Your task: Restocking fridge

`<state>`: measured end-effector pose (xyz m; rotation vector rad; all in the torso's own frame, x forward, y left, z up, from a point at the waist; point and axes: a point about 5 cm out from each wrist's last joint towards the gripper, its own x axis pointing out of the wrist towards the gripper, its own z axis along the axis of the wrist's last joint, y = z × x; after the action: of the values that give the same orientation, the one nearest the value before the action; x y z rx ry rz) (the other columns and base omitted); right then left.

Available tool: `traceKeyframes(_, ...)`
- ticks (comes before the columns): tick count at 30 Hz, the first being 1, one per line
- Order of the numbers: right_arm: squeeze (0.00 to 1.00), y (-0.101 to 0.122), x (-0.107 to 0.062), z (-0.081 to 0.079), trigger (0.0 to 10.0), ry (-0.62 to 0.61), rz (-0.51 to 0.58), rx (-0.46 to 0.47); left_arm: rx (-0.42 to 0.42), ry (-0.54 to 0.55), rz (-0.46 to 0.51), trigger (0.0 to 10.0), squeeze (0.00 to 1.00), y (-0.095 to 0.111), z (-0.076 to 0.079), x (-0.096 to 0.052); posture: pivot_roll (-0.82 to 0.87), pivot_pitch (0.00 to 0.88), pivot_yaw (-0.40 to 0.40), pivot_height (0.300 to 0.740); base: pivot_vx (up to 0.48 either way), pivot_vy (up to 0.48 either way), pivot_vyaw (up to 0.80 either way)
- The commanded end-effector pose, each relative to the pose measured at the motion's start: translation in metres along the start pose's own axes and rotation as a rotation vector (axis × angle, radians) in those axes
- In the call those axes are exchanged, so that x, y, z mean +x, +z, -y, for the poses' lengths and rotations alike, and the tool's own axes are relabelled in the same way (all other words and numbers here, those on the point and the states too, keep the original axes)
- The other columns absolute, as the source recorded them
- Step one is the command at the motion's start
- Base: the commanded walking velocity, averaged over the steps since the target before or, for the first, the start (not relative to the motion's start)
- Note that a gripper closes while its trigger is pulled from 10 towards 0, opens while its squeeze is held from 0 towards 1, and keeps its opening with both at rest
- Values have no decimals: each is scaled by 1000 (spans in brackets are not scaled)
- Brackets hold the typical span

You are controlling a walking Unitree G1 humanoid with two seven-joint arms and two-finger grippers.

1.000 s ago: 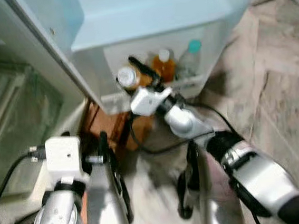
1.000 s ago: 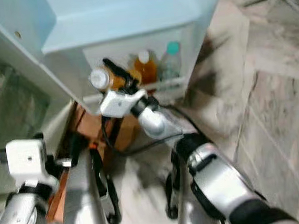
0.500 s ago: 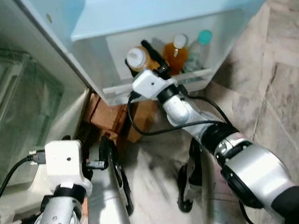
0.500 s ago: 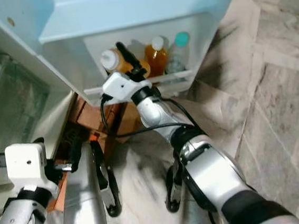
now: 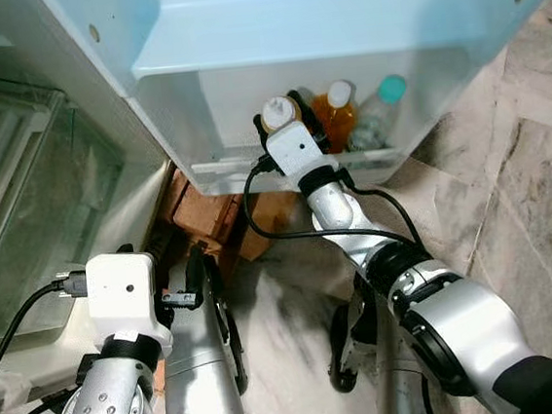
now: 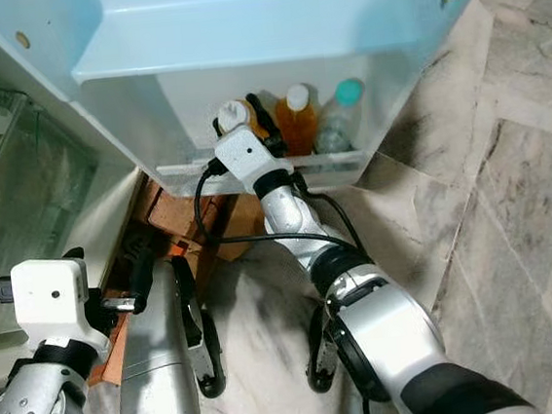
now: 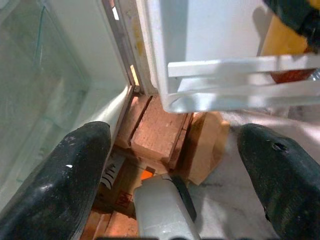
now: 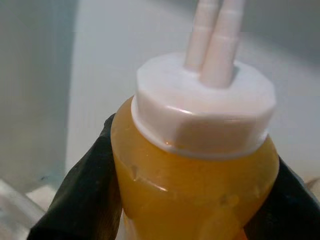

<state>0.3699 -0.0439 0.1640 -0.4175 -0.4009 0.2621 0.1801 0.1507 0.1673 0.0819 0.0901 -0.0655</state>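
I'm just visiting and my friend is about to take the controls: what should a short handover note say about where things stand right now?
Right gripper: shut on the orange bottle with a white cap, held at the bottom door shelf of the open fridge.
Left gripper: open, idle, low near the fridge base.
Already on that shelf: another orange bottle and a teal-capped clear bottle.
Left to do: probably set the held bottle down beside them and release it.
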Motion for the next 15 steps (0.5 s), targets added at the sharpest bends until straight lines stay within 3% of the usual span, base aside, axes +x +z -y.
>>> traceKeyframes(1,0,-30,-18,-1,10000,-6,-164,57,10,12,-22,10000,0,-3,-2,-4,284,503,3,534,0,0,0)
traceKeyframes(2,0,-30,-18,-1,10000,-6,-164,57,10,12,-22,10000,0,-3,-2,-4,284,503,3,534,0,0,0)
traceKeyframes(3,404,-33,-20,0,10000,-16,-190,97,11,11,-22,10000,0,-3,-2,-4,284,501,4,534,0,0,0)
traceKeyframes(4,1000,-34,-20,1,10000,-28,-199,102,11,11,-22,10000,0,-3,-2,-3,283,499,4,534,0,0,0)
traceKeyframes(15,1000,-37,-19,11,10000,-62,-225,131,14,8,-6,10000,0,-1,-1,4,282,484,3,534,0,0,0)
